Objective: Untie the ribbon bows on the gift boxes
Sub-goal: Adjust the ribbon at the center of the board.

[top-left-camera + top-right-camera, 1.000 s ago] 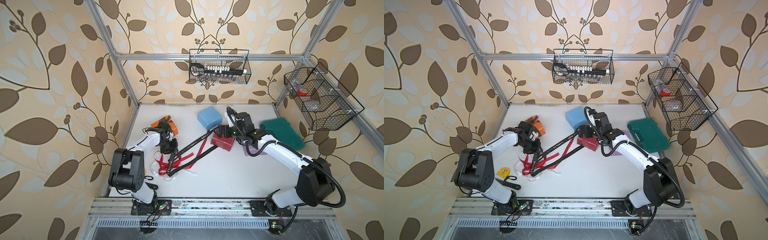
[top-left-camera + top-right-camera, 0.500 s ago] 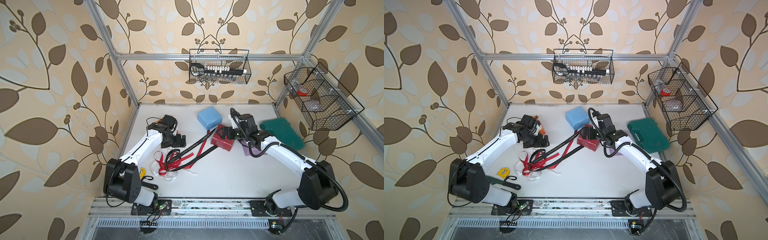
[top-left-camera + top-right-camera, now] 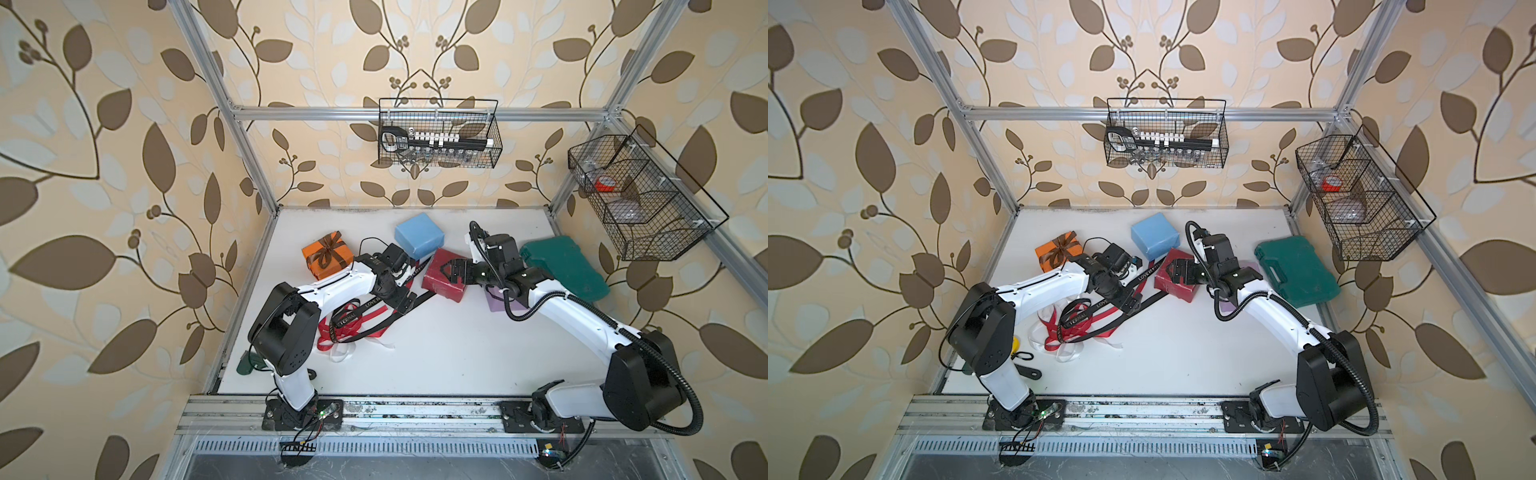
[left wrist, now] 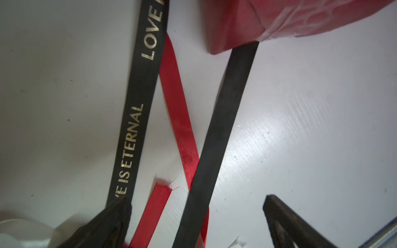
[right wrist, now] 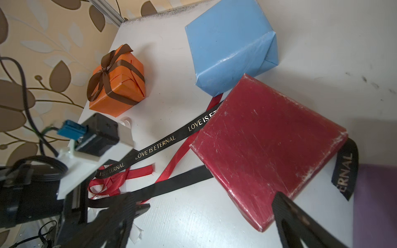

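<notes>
Orange box [image 3: 328, 262]: far left of the table [image 3: 457, 353], right beside the left arm; its brown bow [image 3: 328, 249] is tied, so it looks like the 1 bow left to undo.
Ribbon pile: near left, the red ribbon [image 3: 328, 338] and white ribbon [image 3: 340, 353] lie loose in a tangle, probably dropped there to keep the centre free.
Left gripper [image 4: 196, 214]: jaws wide apart, holding nothing, low over the ribbons between pile and red box, likely lining up to pinch a strand.
Black ribbon [image 4: 137, 107]: undone but not free; 2 strands run from the pile under the red box.
Blue box [image 3: 419, 235]: far centre, bare of ribbon.
Red box [image 3: 442, 286]: centre, sitting on the black ribbon and pinning it; a lettered end pokes out on its right side.
Right gripper [image 3: 452, 271]: spread open, empty, over the red box, apparently placed to steady or lift it so the ribbon slides out.
Lilac box [image 3: 496, 305]: just right of the red box, mostly hidden under the right arm.
Green case [image 3: 569, 270]: far right, not part of the job.
</notes>
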Controlling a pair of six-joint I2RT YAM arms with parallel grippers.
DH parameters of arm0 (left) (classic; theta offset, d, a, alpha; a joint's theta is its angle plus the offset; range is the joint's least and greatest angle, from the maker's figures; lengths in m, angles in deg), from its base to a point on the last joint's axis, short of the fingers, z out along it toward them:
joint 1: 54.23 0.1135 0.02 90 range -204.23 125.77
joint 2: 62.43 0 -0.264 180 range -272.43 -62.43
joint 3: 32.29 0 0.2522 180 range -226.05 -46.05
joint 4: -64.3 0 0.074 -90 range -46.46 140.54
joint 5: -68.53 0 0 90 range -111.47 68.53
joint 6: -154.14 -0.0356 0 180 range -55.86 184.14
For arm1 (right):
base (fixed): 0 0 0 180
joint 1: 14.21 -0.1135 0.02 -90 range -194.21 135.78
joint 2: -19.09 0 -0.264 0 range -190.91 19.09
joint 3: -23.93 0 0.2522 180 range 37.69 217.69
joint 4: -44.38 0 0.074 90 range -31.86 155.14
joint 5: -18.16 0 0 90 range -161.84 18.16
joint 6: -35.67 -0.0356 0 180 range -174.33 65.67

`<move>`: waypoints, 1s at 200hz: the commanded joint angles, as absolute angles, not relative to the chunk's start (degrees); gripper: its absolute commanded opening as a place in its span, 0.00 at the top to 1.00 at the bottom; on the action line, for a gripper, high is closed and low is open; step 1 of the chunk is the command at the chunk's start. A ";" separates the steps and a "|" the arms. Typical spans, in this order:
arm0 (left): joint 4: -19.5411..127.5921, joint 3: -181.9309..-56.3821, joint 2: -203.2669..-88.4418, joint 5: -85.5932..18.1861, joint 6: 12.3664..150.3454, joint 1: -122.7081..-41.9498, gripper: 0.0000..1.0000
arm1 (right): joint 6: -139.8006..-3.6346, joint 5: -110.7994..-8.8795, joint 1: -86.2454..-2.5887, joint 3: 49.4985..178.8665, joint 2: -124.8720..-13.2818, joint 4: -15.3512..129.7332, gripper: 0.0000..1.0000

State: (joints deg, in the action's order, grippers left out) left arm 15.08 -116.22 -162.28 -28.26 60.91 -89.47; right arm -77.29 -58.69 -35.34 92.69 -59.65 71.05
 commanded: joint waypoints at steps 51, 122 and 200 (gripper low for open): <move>16.00 -120.03 -170.25 -20.40 56.12 -92.55 0.01 | -78.66 -55.32 -32.53 89.99 -57.75 68.96 0.00; 16.89 -123.79 -176.63 -16.04 54.19 -89.62 0.01 | -78.76 -54.52 -31.42 89.46 -57.38 69.63 0.00; 8.37 -131.67 -185.44 -27.09 50.78 -86.57 0.23 | -78.93 -54.44 -30.34 89.97 -57.64 70.21 0.00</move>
State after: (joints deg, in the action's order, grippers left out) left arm 14.67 -130.65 -180.99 -23.89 53.46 -86.13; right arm -78.58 -55.28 -30.62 90.51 -58.54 69.54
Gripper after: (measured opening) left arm 0.851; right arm 0.994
